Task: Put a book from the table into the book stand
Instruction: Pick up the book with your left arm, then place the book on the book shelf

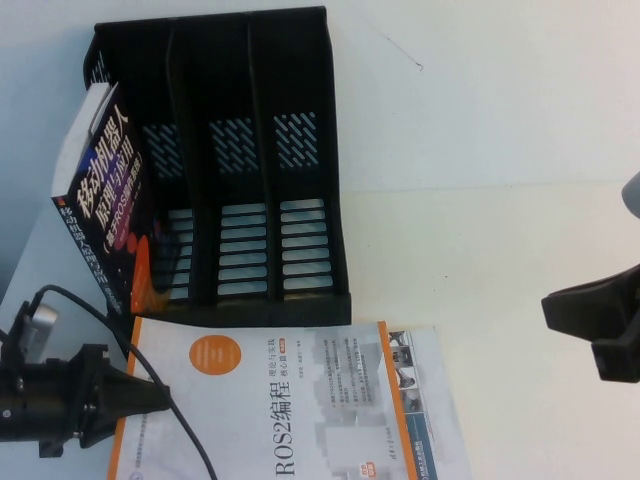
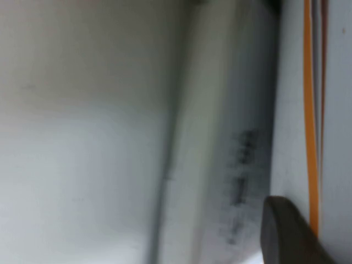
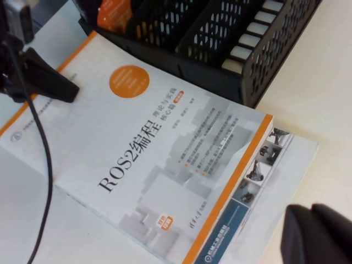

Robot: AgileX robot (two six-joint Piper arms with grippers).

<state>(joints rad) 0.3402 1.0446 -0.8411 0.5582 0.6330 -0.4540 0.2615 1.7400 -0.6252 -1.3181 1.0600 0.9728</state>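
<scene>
A white book with an orange edge, titled ROS2 (image 1: 290, 410), is held by my left gripper in front of the black three-slot book stand (image 1: 300, 60). It also shows in the right wrist view (image 3: 154, 154) and the left wrist view (image 2: 291, 110). A dark book (image 1: 105, 210) stands leaning in the stand's left slot. My left gripper (image 1: 150, 395) is at the white book's left edge, its tip over the cover, as the right wrist view (image 3: 55, 85) shows. My right gripper (image 1: 560, 310) is shut and empty, off the white book's right side (image 3: 316, 231).
The stand's middle and right slots (image 1: 305, 180) hold nothing. A strip with small photos (image 1: 415, 385) runs along the white book's right edge. The left arm's black cable (image 1: 185, 440) lies across the book's near left corner. Bare table lies to the right.
</scene>
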